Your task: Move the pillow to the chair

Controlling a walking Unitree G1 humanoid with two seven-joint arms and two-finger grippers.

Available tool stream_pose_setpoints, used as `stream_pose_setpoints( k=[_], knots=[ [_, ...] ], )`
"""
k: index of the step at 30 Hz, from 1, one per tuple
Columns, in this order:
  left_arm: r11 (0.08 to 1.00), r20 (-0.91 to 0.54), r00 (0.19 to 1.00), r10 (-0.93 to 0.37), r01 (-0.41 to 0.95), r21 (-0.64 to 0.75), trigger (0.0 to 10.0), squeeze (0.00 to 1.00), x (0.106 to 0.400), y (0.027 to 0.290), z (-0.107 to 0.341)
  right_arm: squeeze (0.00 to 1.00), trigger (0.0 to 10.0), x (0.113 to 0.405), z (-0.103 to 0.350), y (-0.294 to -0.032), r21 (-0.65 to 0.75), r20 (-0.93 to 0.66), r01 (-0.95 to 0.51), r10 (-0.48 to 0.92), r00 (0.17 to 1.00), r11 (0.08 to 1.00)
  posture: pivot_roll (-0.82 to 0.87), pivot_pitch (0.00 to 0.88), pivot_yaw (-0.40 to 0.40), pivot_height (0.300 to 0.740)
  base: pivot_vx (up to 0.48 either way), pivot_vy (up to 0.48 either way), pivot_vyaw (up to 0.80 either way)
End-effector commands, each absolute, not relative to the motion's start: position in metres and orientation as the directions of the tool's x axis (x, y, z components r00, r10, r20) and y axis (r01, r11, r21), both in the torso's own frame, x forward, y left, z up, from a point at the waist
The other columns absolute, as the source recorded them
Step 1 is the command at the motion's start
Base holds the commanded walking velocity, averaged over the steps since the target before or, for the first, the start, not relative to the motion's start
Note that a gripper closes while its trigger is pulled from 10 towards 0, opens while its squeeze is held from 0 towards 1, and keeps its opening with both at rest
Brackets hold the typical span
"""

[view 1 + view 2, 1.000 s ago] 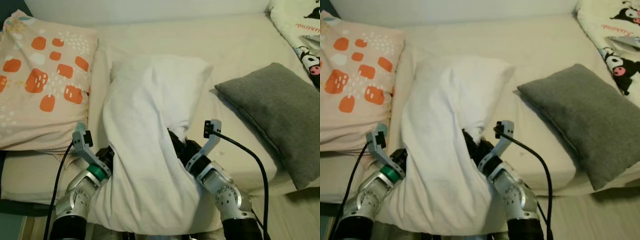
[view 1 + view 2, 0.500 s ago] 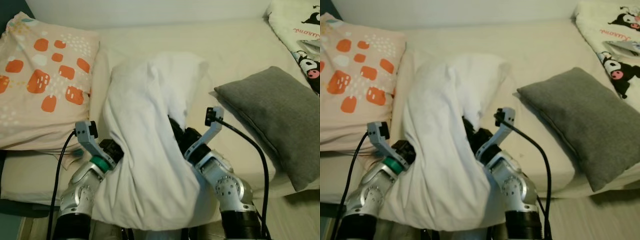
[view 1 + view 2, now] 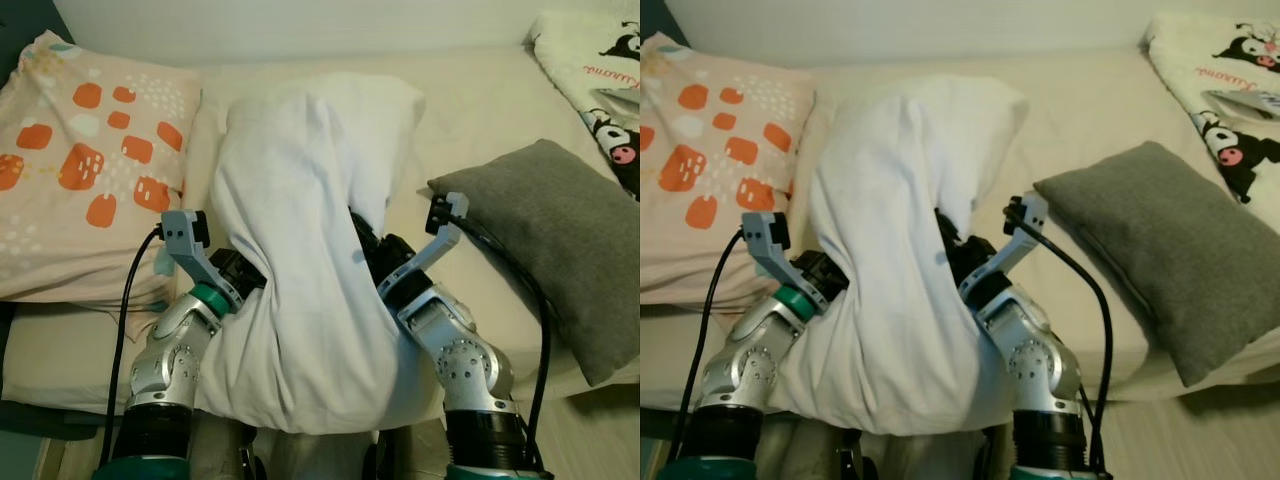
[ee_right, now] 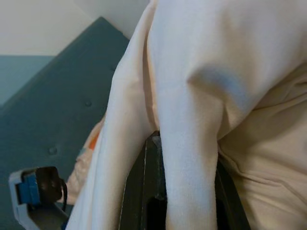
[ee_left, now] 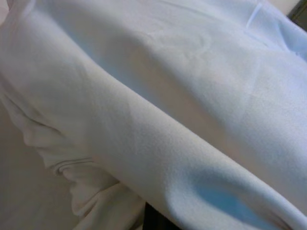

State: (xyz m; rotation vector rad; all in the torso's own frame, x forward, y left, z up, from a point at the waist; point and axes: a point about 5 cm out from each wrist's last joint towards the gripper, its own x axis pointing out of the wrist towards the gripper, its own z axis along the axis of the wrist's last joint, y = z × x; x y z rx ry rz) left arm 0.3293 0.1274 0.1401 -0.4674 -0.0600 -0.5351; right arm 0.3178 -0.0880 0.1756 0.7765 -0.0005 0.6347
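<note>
Far left on the bed (image 3: 480,90): a pale pink pillow with orange patches (image 3: 85,170), lying flat against the edge. Just beside it, the left pincer (image 3: 245,280), pressed into the left flank of the white pillow (image 3: 300,230); fingers buried in the cloth, so cannot tell how far apart they stand or whether they have a hold.

In the middle: the white pillow, long and soft, plain white cover, creased and folded lengthwise, bunched into a ridge down its centre. Far end lifted off the bed near the wall, near end drooping over the bed's edge between the two silver arms. Squeezed from both sides.

To its right: the right pincer (image 3: 372,255), pushed into a deep fold on the pillow's right flank. In the right wrist view, a strip of white cloth (image 4: 192,158) draped between the two black fingers (image 4: 134,191), which stand apart on either side of it; grip itself not clear.

Further right: a grey cushion (image 3: 545,240) lying slantwise on the bed, apart from the white pillow. Far right corner: a cartoon-print blanket (image 3: 600,70).
</note>
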Motion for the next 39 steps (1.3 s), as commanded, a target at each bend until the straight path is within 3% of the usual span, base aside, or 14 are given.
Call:
stream_pose_setpoints(
  k=[1, 2, 3, 7, 8, 11, 12, 17, 19, 24, 39],
  knots=[
    [0.701, 0.234, 0.787, -0.571, 0.616, -0.359, 0.8, 0.0, 0.329, 0.098, 0.158, 0.0, 9.5, 0.312, 0.187, -0.057, 0.664, 0.275, -0.623, 0.64, 0.717, 0.414, 0.07, 0.017, 0.091, 0.593, 0.0, 0.0, 0.0],
    [0.701, 0.234, 0.787, -0.571, 0.616, -0.359, 0.8, 0.0, 0.329, 0.098, 0.158, 0.0, 9.5, 0.312, 0.187, -0.057, 0.664, 0.275, -0.623, 0.64, 0.717, 0.414, 0.07, 0.017, 0.091, 0.593, 0.0, 0.0, 0.0],
    [0.707, 0.228, 0.79, -0.569, 0.611, -0.356, 4.3, 0.0, 0.329, 0.098, 0.157, 0.0, 10.0, 0.311, 0.189, -0.056, 0.68, 0.29, -0.622, 0.637, 0.714, 0.388, 0.07, 0.017, 0.091, 0.593, 0.0, 0.0, 0.0],
    [0.713, 0.227, 0.794, -0.564, 0.607, -0.352, 4.3, 0.0, 0.329, 0.098, 0.158, 0.0, 10.0, 0.312, 0.188, -0.057, 0.72, 0.295, -0.592, 0.612, 0.734, 0.363, 0.07, 0.017, 0.091, 0.593, 0.0, 0.0, 0.0],
    [0.715, 0.228, 0.794, -0.563, 0.607, -0.348, 5.0, 0.0, 0.329, 0.098, 0.159, 0.0, 10.0, 0.313, 0.188, -0.058, 0.706, 0.282, -0.587, 0.604, 0.746, 0.395, 0.08, 0.023, 0.09, 0.593, 0.0, 0.0, 0.0],
    [0.717, 0.228, 0.794, -0.563, 0.607, -0.343, 5.0, 0.0, 0.329, 0.098, 0.16, 0.0, 10.0, 0.314, 0.188, -0.059, 0.685, 0.267, -0.585, 0.596, 0.757, 0.435, 0.08, 0.023, 0.09, 0.593, 0.0, 0.0, 0.0],
    [0.732, 0.214, 0.803, -0.556, 0.595, -0.331, 10.0, 0.0, 0.329, 0.098, 0.16, 0.0, 10.0, 0.318, 0.184, -0.06, 0.659, 0.228, -0.563, 0.581, 0.781, 0.498, 0.08, 0.021, 0.091, 0.593, 0.0, 0.0, 0.0],
    [0.771, 0.208, 0.825, -0.526, 0.565, -0.294, 10.0, 0.0, 0.329, 0.101, 0.164, 0.0, 10.0, 0.323, 0.177, -0.062, 0.567, 0.157, -0.523, 0.54, 0.827, 0.636, 0.08, 0.022, 0.09, 0.593, 0.0, 0.0, 0.0],
    [0.79, 0.221, 0.833, -0.507, 0.551, -0.269, 10.0, 0.0, 0.329, 0.102, 0.167, 0.0, 10.0, 0.324, 0.178, -0.063, 0.561, 0.164, -0.511, 0.518, 0.839, 0.651, 0.08, 0.02, 0.086, 0.593, 0.0, 0.0, 0.0],
    [0.82, 0.222, 0.854, -0.47, 0.516, -0.249, 10.0, 0.0, 0.327, 0.102, 0.168, 0.0, 10.0, 0.326, 0.178, -0.067, 0.571, 0.167, -0.484, 0.483, 0.859, 0.663, 0.08, 0.02, 0.086, 0.593, 0.0, 0.0, 0.0],
    [0.853, 0.23, 0.876, -0.423, 0.471, -0.224, 10.0, 0.0, 0.327, 0.105, 0.173, 0.0, 10.0, 0.327, 0.177, -0.063, 0.536, 0.172, -0.479, 0.466, 0.868, 0.695, 0.08, 0.002, 0.082, 0.653, 0.0, 0.0, 0.0]
  ],
)
